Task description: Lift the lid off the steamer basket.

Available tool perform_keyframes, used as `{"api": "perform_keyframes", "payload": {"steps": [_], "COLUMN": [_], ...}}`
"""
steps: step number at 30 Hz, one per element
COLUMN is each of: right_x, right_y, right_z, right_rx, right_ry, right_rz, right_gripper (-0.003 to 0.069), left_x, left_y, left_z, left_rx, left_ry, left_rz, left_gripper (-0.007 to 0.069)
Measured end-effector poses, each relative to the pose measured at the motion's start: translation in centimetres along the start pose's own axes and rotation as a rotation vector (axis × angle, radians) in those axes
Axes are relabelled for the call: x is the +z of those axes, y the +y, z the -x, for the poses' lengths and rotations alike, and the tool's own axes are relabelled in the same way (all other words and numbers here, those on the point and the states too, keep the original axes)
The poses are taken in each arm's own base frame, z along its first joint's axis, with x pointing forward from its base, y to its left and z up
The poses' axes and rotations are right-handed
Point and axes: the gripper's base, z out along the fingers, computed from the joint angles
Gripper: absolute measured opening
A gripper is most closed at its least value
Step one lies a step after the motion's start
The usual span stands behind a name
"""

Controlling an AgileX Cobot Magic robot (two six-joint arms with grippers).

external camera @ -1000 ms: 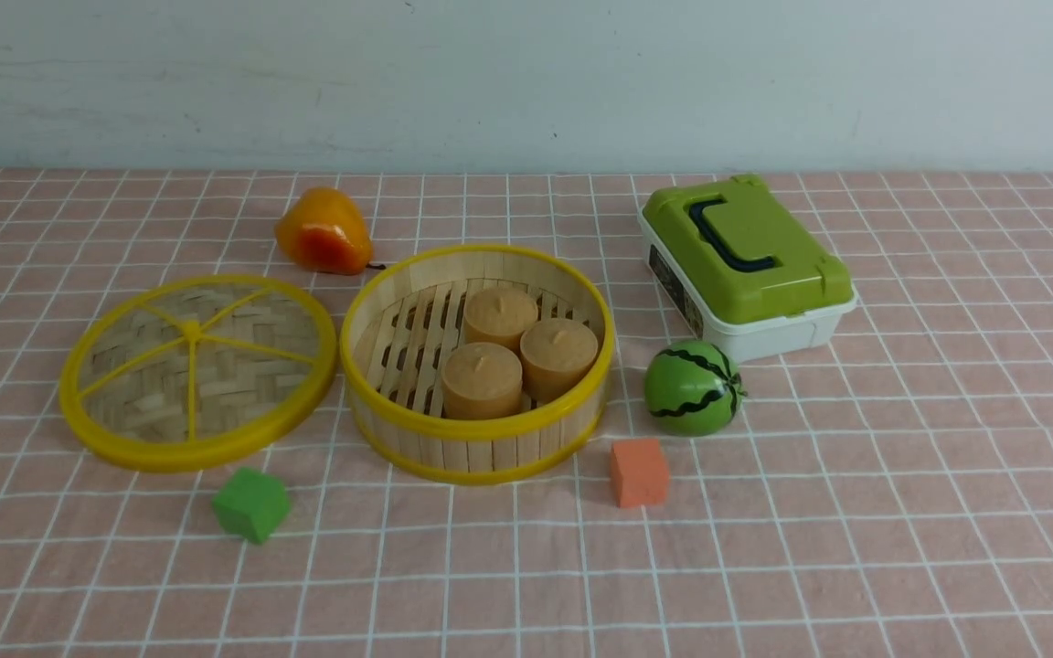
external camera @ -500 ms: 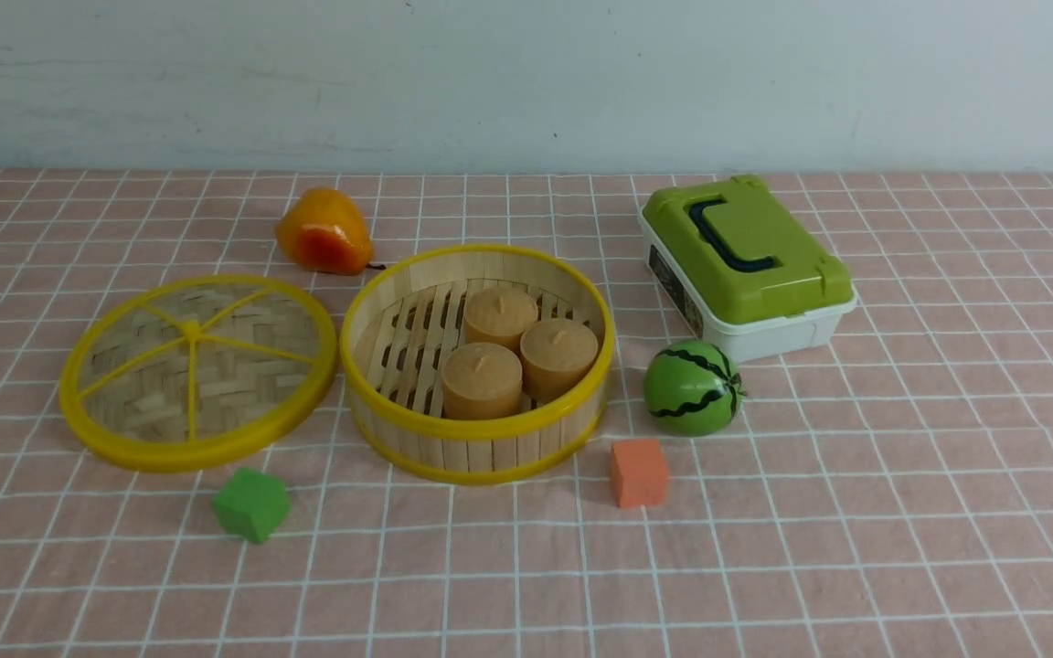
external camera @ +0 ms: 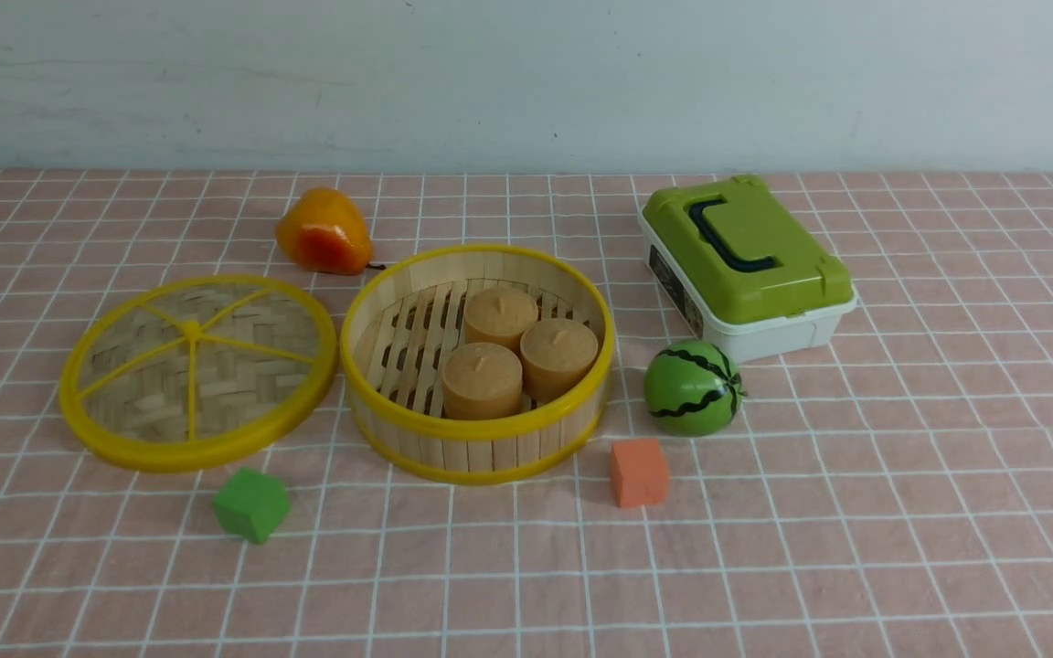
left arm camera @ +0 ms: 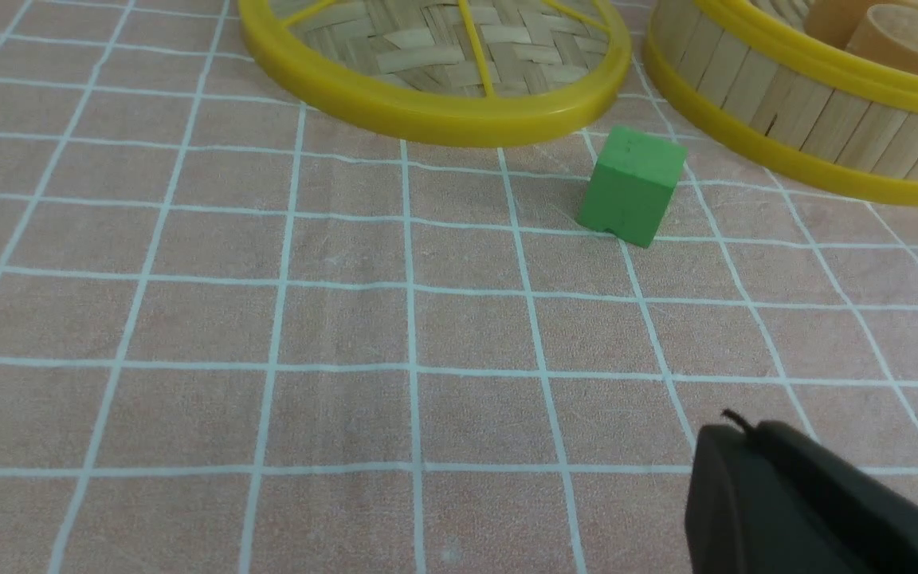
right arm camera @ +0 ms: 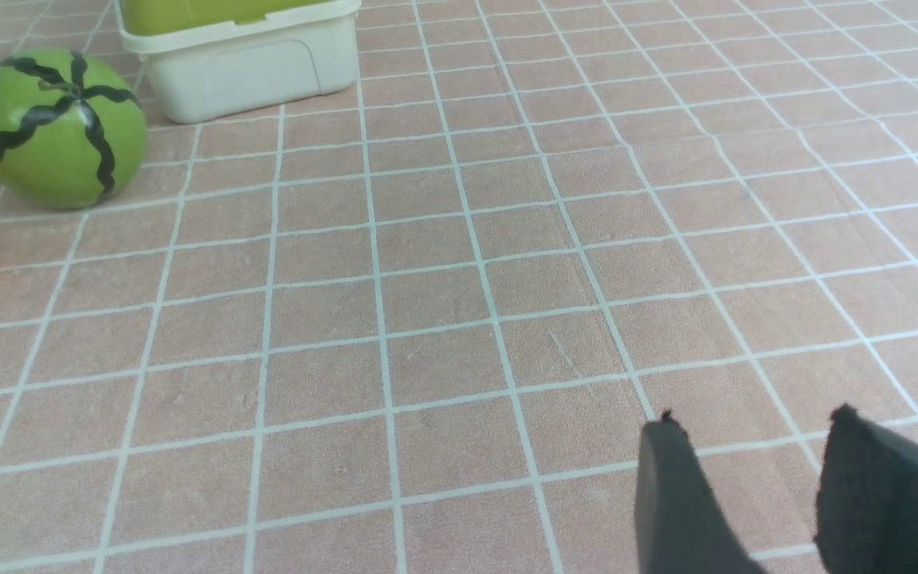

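Currently, the flat round woven-bamboo lid with yellow rim and spokes (external camera: 198, 372) is lying level on the pink checked cloth (external camera: 856, 512), knob upward, its rim touching the left side of the round bamboo-slat steamer basket with yellow rims (external camera: 478, 364). Being round, it is showing no long axis. The basket is standing open, holding three tan cylinders (external camera: 517, 352). A green cube (external camera: 251, 504) is sitting near the lid's front edge. The right gripper (right arm camera: 754, 478) is showing parted fingers, holding nothing. The left gripper (left arm camera: 794, 502) is showing one dark finger only; it is shut, holding nothing.
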Motion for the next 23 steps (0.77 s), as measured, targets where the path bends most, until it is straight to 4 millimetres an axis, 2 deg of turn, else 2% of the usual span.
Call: {"api": "perform_keyframes", "payload": {"steps": [23], "right_x": [0.0], "right_y": [0.0], "right_z": [0.0], "right_rx": [0.0], "right_ry": [0.0], "right_rz": [0.0], "right_gripper": [0.0241], "left_x": [0.0], "left_y": [0.0], "left_z": [0.0], "left_rx": [0.0], "left_ry": [0.0], "left_rz": [0.0], "left_gripper": [0.0006]}}
